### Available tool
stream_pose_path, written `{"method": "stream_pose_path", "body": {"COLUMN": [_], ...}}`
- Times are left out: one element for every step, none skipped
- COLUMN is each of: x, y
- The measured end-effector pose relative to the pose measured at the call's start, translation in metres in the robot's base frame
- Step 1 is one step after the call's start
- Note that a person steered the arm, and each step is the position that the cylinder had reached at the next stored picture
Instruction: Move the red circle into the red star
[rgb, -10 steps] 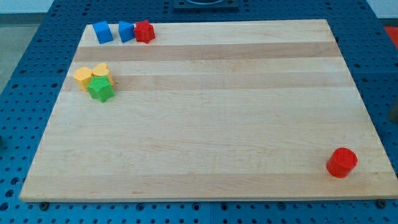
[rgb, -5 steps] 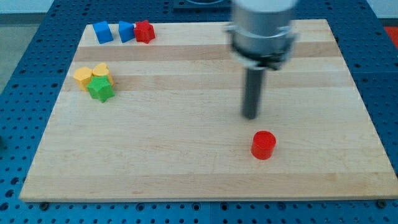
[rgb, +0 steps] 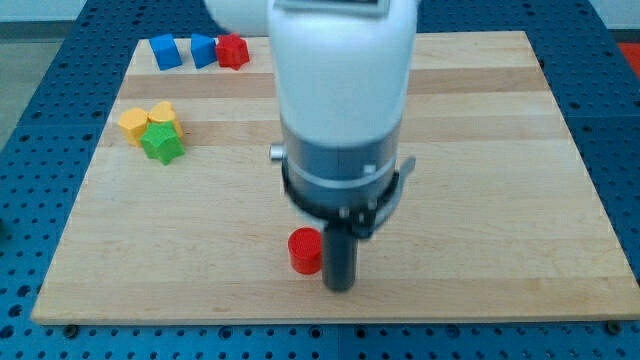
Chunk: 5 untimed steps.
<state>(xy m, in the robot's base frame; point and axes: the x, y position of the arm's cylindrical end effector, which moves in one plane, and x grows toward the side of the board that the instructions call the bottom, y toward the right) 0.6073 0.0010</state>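
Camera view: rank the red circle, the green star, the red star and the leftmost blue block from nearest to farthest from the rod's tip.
1. Red circle, right beside my tip, on its left.
2. Green star, at the view's left, by the yellow blocks.
3. Red star, near the view's top left.
4. Leftmost blue block, at the top-left corner of the board.
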Motion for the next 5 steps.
{"method": "stream_pose_path", "body": {"x": [-0.018, -0.064, -0.069, -0.05, -0.07], "y": [-0.047, -0.052, -0.029, 0.01, 0.009]}}
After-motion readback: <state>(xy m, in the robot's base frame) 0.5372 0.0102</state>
